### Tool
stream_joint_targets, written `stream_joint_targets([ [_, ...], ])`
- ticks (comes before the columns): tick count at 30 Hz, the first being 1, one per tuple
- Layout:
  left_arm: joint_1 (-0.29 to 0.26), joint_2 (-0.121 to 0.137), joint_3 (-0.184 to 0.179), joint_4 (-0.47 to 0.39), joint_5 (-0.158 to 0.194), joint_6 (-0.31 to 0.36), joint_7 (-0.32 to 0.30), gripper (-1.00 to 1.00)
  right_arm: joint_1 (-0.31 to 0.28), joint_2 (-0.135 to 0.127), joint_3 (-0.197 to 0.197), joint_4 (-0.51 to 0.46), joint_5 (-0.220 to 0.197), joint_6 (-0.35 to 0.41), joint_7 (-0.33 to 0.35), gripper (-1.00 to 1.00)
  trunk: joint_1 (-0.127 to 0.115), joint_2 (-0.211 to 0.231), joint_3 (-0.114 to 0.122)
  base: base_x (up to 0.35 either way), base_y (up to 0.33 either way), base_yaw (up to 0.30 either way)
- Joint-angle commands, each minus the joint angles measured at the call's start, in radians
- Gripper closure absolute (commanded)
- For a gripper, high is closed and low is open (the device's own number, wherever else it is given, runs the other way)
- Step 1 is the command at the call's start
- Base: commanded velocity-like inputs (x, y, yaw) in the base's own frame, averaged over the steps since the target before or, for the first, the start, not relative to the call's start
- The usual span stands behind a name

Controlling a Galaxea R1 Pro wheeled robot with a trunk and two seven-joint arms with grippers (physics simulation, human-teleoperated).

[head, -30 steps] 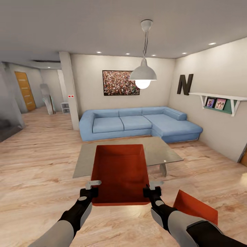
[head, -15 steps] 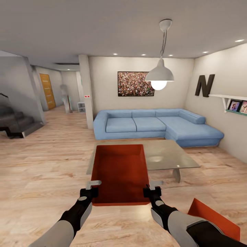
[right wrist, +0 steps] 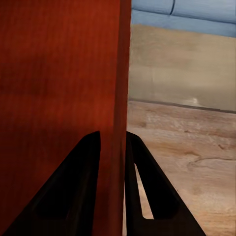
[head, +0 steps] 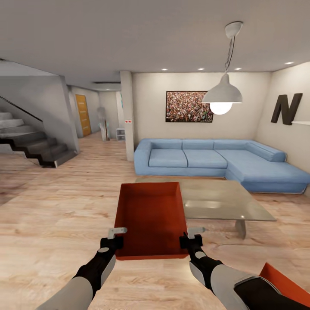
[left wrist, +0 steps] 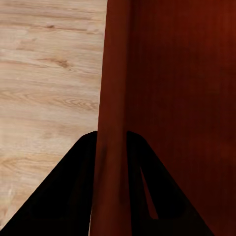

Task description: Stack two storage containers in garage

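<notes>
Far left there's a staircase (head: 34, 144) and a hallway w/ an orange door (head: 83, 114) at the back, prob the way out toward the garage, tho I can't tell from here.

Left gripper (head: 117, 236) is clamped on the left wall of the held container (head: 150, 217). In the left wrist view the fingers (left wrist: 78, 191) sit either side of that thin red wall, pinched nearly closed on it. The bin is open-top, empty, carried out in front over the wood floor (head: 56, 215), w/ its far end overlapping the glass coffee table (head: 224, 200) in the head view. Can't tell if it actually clears the table edge.

Right gripper (head: 193, 237) does the same on the right wall; right wrist view shows both fingers (right wrist: 73, 191) straddling the wall, closed down on it.

Second container (head: 286, 286) is down on the floor at the bottom right corner, just beside the right arm, mostly cut off.

What could go wrong imo:
- both grips are just thin-wall pinches near the close end, so a fast turn or bump could let the bin sag or slip
- the arms need to stay matched, otherwise the bin twists out
- swinging the base could clip the table or the pillar (head: 127, 116)
- the 2nd bin near the base could get kicked
</notes>
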Motion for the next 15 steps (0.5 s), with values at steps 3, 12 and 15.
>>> stream_joint_targets([
  [3, 0.000, 0.007, 0.015, 0.034, -0.006, 0.000, 0.015, 1.00, -0.002, 0.000, -0.043, -0.001, -0.011, -0.025, -0.006, 1.00, 0.000, -0.002, 0.000, 0.000, 0.000, 0.272],
  [12, 0.000, 0.008, 0.015, 0.044, -0.007, -0.033, 0.018, 1.00, -0.002, -0.001, -0.042, -0.001, -0.011, -0.025, -0.005, 1.00, 0.000, -0.002, 0.004, 0.000, 0.000, 0.272],
  [15, 0.000, 0.009, 0.015, 0.044, -0.006, -0.035, 0.018, 1.00, -0.002, 0.000, -0.042, -0.001, -0.010, -0.025, -0.005, 1.00, 0.000, -0.002, 0.005, 0.000, 0.000, 0.272],
])
